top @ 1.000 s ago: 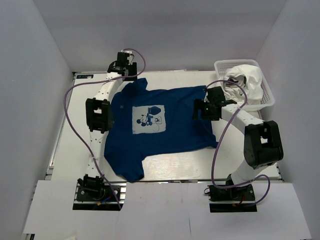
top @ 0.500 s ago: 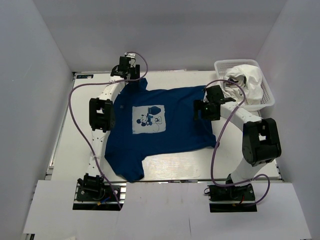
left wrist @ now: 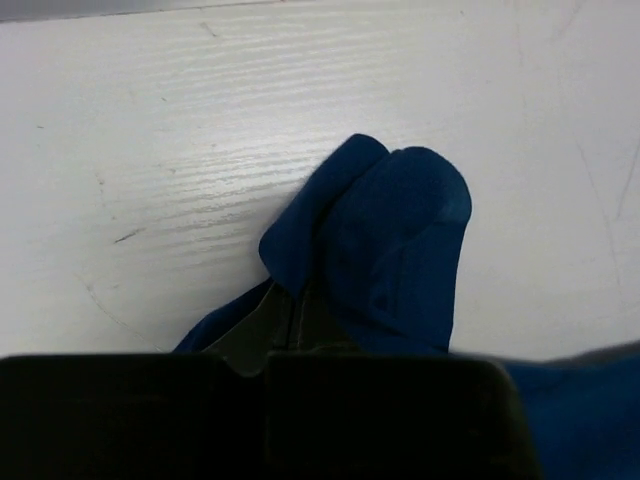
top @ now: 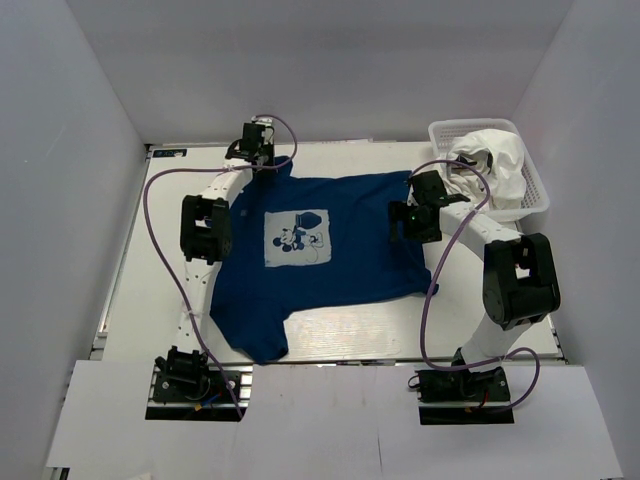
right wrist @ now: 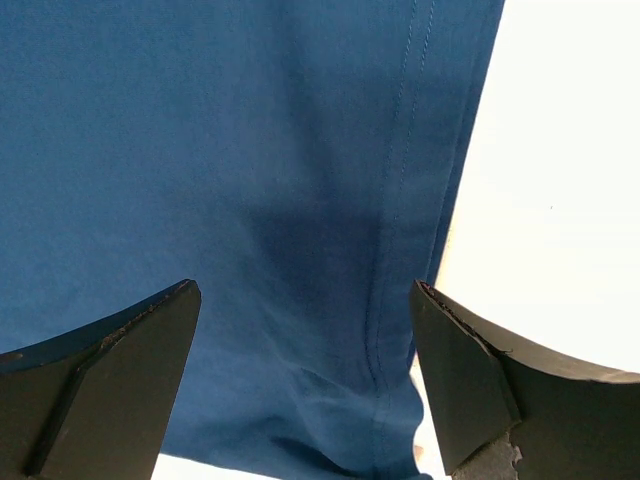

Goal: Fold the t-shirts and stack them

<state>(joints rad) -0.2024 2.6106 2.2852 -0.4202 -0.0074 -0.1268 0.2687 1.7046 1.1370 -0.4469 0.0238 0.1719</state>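
The navy t-shirt (top: 340, 260) lies spread on the white table, its pale mouse print (top: 298, 238) facing up. My left gripper (top: 266, 163) is at the shirt's far left corner and shut on it. In the left wrist view the jaws stand pinched together, with a fold of navy cloth (left wrist: 400, 240) bunched up beyond the left gripper (left wrist: 295, 318). My right gripper (top: 405, 215) hovers open over the shirt's right edge. The hem seam (right wrist: 400, 200) runs between the wide-apart tips of the right gripper (right wrist: 305, 290). The white t-shirt (top: 492, 158) lies crumpled in the basket.
A white lattice basket (top: 537, 192) stands at the back right corner of the table. Bare white tabletop (left wrist: 150, 150) lies beyond the pinched corner. Grey walls close in the table on three sides.
My left gripper has shifted right onto the shirt's far left corner and shut on the cloth. The right arm has hardly moved and stays open.
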